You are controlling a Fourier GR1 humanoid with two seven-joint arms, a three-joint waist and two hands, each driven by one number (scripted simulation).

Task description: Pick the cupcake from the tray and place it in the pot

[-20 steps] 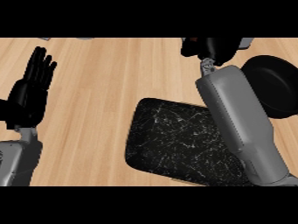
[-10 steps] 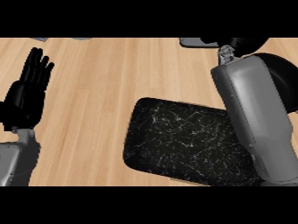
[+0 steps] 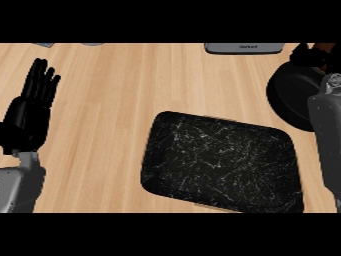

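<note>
Step in hand, as judged: carrying the cupcake to the pot (image 3: 285,100) and lowering it in.

Right hand (image 3: 313,56): at the upper right of the frame, above the pot's far side; whether it is clenched on anything cannot be told, as it reads only as a dark mass at the frame edge. A brownish patch (image 3: 324,46) shows against it; this may be the cupcake, unconfirmed.

Left hand (image 3: 29,112): at the left edge, fingers straight and released, resting, holding nothing.

Containers:
- Tray (image 3: 221,162): dark, speckled, lower centre; nothing lies on its visible surface; no cupcake on it.
- Pot: black and round, at the right edge, just beyond the tray's upper right corner; its right side is covered by the right hand and forearm (image 3: 339,145); contents cannot be read against the black interior.

Recommendation: bring the hand squarely over the pot's mouth before descending; keep the load upright; release only once it is low inside the wall, so that it neither tips nor catches the rim; then lift straight up, keeping clear of the rim.

Also noted: a grey object (image 3: 243,47) at the top edge, well clear of the work.
</note>
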